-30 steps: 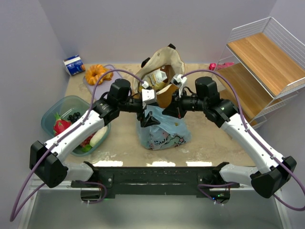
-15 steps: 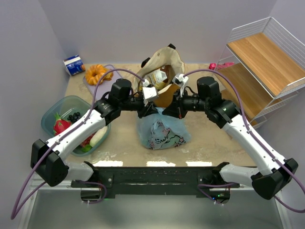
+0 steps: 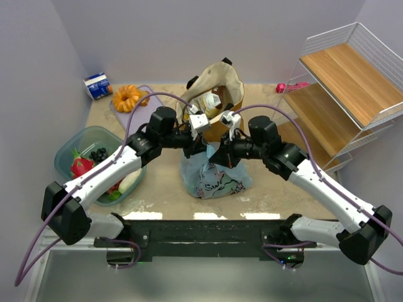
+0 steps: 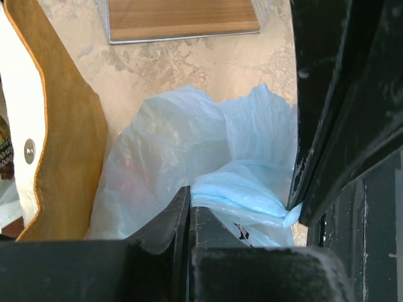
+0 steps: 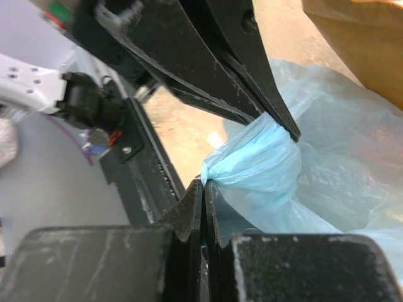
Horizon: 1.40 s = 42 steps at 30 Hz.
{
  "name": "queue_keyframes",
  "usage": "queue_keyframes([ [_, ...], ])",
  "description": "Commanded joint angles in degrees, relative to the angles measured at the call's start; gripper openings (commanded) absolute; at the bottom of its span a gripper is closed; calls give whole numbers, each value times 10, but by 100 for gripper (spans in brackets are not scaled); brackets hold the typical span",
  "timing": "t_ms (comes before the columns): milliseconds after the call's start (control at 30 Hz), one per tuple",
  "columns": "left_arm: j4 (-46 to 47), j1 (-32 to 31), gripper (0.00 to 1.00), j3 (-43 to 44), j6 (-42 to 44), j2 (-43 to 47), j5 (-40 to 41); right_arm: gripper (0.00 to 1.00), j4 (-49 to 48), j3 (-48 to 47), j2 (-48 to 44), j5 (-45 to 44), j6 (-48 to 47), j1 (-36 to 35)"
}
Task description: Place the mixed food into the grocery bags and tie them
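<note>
The light-blue printed plastic grocery bag (image 3: 215, 179) sits mid-table, its top bunched into a twisted strand (image 5: 258, 157). My left gripper (image 4: 189, 200) is shut on one end of that strand, over the bag's top (image 3: 204, 148). My right gripper (image 5: 204, 184) is shut on the other end, close beside the left one (image 3: 218, 157). The two pairs of fingers nearly touch. Behind the plastic bag stands the mustard-tan tote (image 3: 220, 94), open, with snack packets (image 3: 211, 100) inside. In the left wrist view the tote's side (image 4: 69, 145) is at the left.
A clear teal tub (image 3: 94, 148) with fruit stands at the left. An orange ring-shaped item (image 3: 128, 97) and a blue-white carton (image 3: 98, 85) lie at the back left. A white wire rack with wooden shelves (image 3: 352, 82) fills the right side, a pink item (image 3: 291, 87) beside it.
My left gripper has closed from wide open onto the plastic bag's strand. The right arm has moved only a little, its gripper still close beside the left one, and the bag's top has drawn together.
</note>
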State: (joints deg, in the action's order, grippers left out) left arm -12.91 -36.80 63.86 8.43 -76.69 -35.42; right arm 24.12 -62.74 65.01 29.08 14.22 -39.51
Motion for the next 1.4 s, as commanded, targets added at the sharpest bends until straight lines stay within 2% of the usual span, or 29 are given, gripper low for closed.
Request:
queue_keyframes([
  [0,37,7,0,-2,-35,1,41,0,1,24,8,-75,13,-26],
  [267,44,9,0,-13,-53,22,21,0,-9,61,38,-175,12,-30],
  [400,47,16,0,-22,-63,24,6,0,-25,80,37,-198,13,-31],
  [633,82,43,0,-47,-80,31,-97,0,-60,118,24,-201,5,-31],
  [833,95,43,15,-55,-107,18,-166,0,-85,127,13,-173,1,-31],
  [1033,108,45,32,-60,-122,2,-192,0,-102,135,-4,-157,-4,-33],
  [1367,113,44,50,-65,-126,-18,-176,0,-118,143,-15,-139,-8,-36],
])
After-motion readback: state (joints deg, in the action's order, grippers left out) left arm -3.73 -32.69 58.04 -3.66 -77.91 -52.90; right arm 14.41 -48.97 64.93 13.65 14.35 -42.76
